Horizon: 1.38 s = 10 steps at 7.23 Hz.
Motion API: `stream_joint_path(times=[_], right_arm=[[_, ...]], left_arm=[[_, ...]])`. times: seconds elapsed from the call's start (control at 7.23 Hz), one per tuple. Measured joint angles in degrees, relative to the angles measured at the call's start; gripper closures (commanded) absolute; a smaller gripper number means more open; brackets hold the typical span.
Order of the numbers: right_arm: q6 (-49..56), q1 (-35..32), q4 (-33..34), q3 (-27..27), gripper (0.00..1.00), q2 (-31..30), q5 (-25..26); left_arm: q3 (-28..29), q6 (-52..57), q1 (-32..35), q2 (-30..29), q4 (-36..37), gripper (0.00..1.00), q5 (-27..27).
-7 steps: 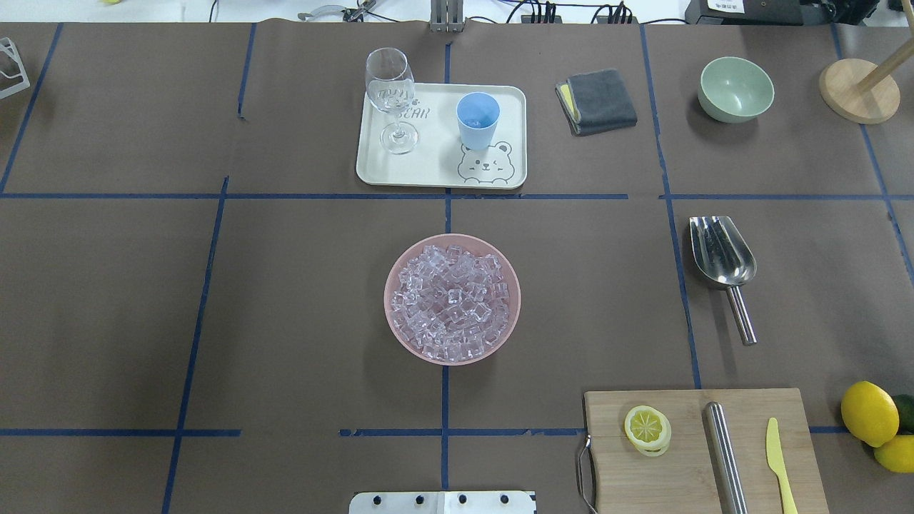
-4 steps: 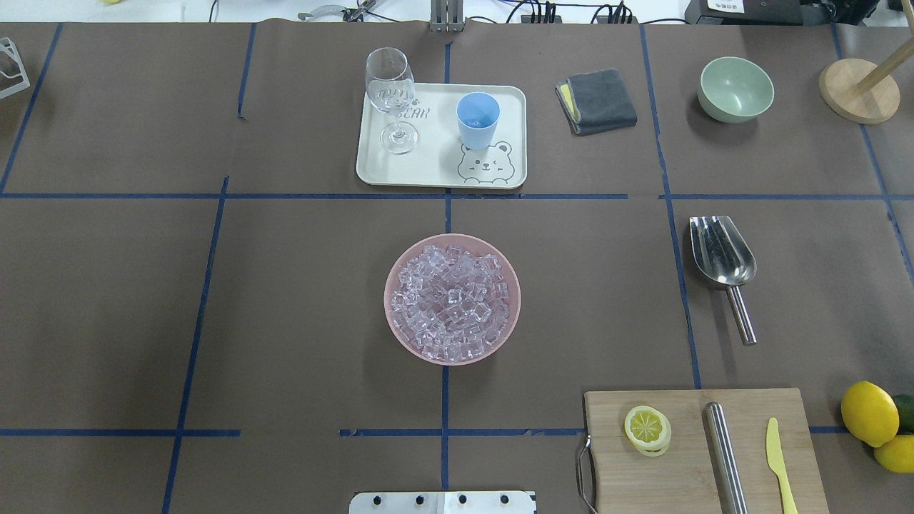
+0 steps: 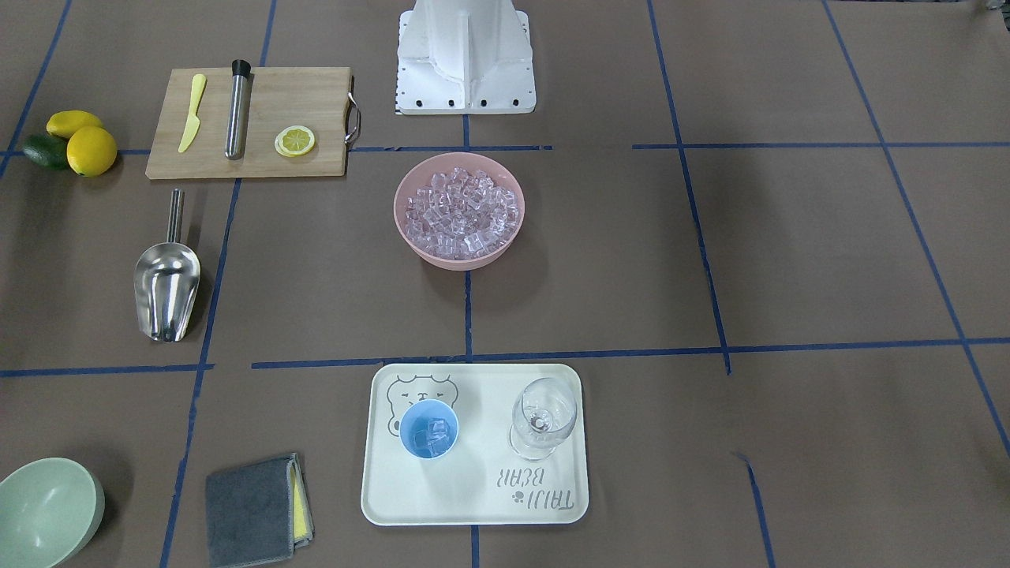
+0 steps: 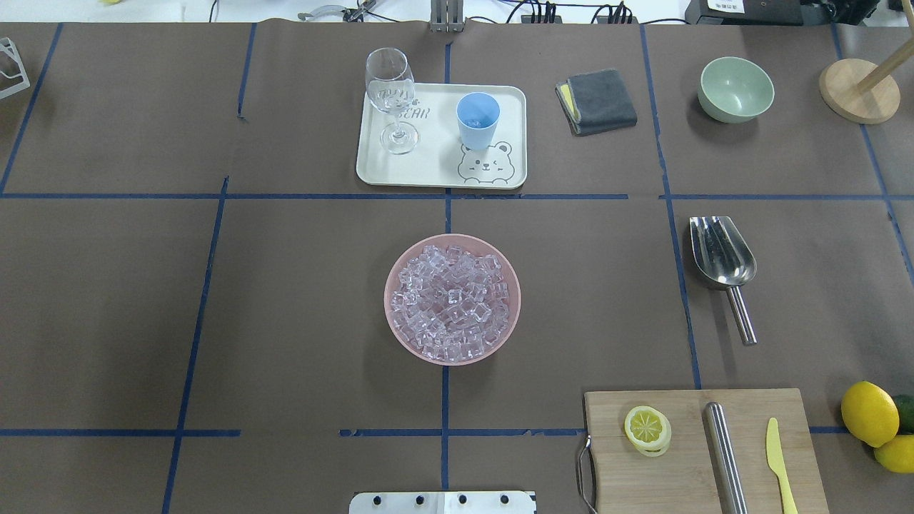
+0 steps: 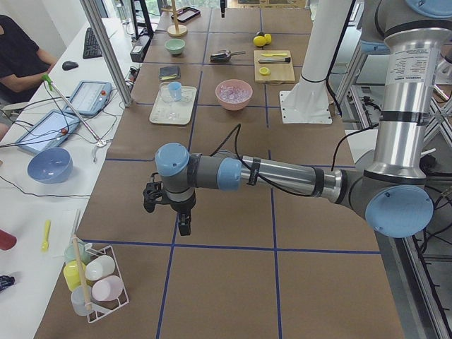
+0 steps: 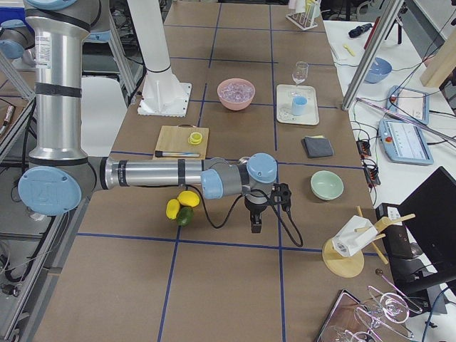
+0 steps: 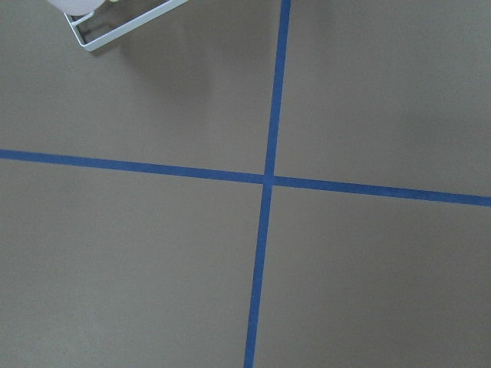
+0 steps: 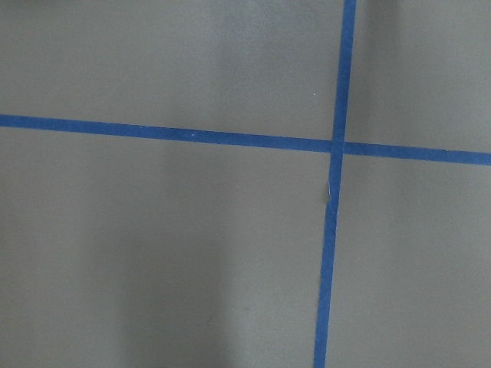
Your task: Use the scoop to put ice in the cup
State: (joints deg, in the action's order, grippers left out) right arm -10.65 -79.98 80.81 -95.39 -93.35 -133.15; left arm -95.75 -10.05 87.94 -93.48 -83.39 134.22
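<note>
Forearms reach out level above the bench [image 5: 233, 282], left gripper [image 5: 184, 227] and right gripper [image 6: 255, 225] pointing straight down, away from the scoop [image 4: 721, 257]. Whether the fingers are spread, I cannot tell.

Tray [image 3: 473, 505]: printed lettering [image 3: 541, 479] along one long edge, two words, upside down in the front view. Second word reads "BEAR". First word looks like "TAIJI", but the letters are stylised and it is not certain. Small paw mark [image 3: 517, 497] beside it.

Overhead view: wine glass [image 4: 390, 86] stands in front of the first word; "BEAR" is partly hidden.

Line-drawn bear face [image 4: 485, 163] at the tray's other end, cup [image 4: 478, 120] just beside it.

White sticker [image 5: 417, 67] on the left arm's upright tube: print too small to read.
</note>
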Motion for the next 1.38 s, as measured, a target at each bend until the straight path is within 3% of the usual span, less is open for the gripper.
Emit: stream_joint_path(times=[0.42,1.38], right_arm=[[0.01,0.59,0.07,0.47,0.00,0.90,0.33],[1.05,2.45,0.04,0.60,0.00,0.65,0.15]], left_arm=[[0.23,11.78,1.97,0.06,4.85,0.00,0.67],[0.17,18.66,2.17,3.65,3.79,0.00,1.24]])
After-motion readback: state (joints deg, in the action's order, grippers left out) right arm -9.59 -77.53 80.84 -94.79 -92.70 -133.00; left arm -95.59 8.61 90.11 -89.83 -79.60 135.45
